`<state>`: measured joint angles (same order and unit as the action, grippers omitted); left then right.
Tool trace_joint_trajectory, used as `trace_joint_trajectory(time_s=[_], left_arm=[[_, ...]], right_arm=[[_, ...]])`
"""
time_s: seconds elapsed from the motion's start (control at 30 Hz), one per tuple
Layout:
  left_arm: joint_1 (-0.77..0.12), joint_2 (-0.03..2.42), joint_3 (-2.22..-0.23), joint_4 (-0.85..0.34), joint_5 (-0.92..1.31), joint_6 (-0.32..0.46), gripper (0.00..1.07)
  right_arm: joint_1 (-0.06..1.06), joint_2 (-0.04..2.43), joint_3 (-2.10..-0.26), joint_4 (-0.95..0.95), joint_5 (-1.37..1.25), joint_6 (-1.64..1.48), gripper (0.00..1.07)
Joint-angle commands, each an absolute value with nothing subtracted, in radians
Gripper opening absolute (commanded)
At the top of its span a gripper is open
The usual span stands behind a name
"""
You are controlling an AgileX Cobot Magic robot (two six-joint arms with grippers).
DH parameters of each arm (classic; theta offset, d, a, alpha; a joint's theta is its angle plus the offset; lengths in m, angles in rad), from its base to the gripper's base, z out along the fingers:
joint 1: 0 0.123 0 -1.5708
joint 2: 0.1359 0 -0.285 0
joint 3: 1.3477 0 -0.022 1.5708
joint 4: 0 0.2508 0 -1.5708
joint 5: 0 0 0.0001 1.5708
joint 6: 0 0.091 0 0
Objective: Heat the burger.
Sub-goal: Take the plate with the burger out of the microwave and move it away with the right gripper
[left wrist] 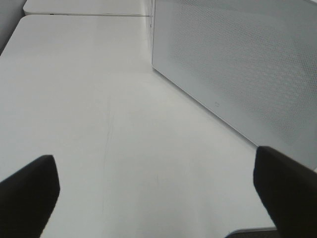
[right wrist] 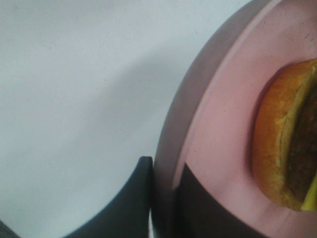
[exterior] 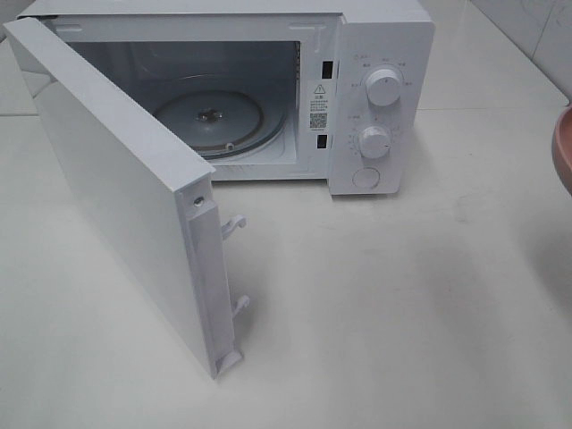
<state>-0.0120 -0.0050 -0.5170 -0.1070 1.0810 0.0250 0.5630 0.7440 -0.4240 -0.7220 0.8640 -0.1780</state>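
In the right wrist view the burger (right wrist: 285, 148), with a golden-brown bun and dark filling at its edge, lies on a pink plate (right wrist: 223, 124). My right gripper (right wrist: 166, 198) is shut on the plate's rim, one finger above it and one below. In the exterior high view only an edge of the plate (exterior: 564, 143) shows at the far right, raised off the table; the burger and both grippers are out of that view. My left gripper (left wrist: 158, 193) is open and empty over the white table, beside the microwave's door.
A white microwave (exterior: 380, 54) stands at the back. Its door (exterior: 116, 188) is swung wide open toward the front left, and the glass turntable (exterior: 219, 116) inside is bare. The door's perforated panel (left wrist: 237, 64) shows in the left wrist view. The table (exterior: 402, 313) is white.
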Motion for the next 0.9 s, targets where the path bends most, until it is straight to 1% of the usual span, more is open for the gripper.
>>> trace_joint_trajectory(time_s=[0.03,0.07,0.13,0.37,0.47,0.53,0.63,0.9], left_arm=[[-0.010,-0.010,-0.516,-0.109,1.070,0.024,1.00],[-0.010,-0.010,-0.516,-0.109,1.070,0.024,1.00],[-0.010,-0.010,-0.516,-0.109,1.070,0.024,1.00],[-0.010,-0.010,-0.516,-0.109,1.070,0.024,1.00],[-0.010,-0.010,-0.516,-0.109,1.070,0.024,1.00],[-0.010,-0.010,-0.516,-0.109,1.070,0.024,1.00],[-0.010,-0.010,-0.516,-0.109,1.070,0.024,1.00],[-0.010,-0.010,-0.516,-0.109,1.070,0.024,1.00]], right_arm=[[0.560,0.810,-0.417,-0.847,0.884,0.012,0.02],[0.560,0.810,-0.417,-0.847,0.884,0.012,0.02],[0.560,0.853,-0.417,-0.871,0.887,0.127,0.02],[0.560,0.945,-0.417,-0.881,0.888,0.345,0.02],[0.560,1.029,-0.417,-0.893,0.888,0.481,0.02],[0.560,1.047,-0.417,-0.899,0.888,0.511,0.02],[0.560,1.130,-0.445,-0.900,0.892,0.647,0.02],[0.560,1.281,-0.512,-0.903,0.919,0.798,0.02]])
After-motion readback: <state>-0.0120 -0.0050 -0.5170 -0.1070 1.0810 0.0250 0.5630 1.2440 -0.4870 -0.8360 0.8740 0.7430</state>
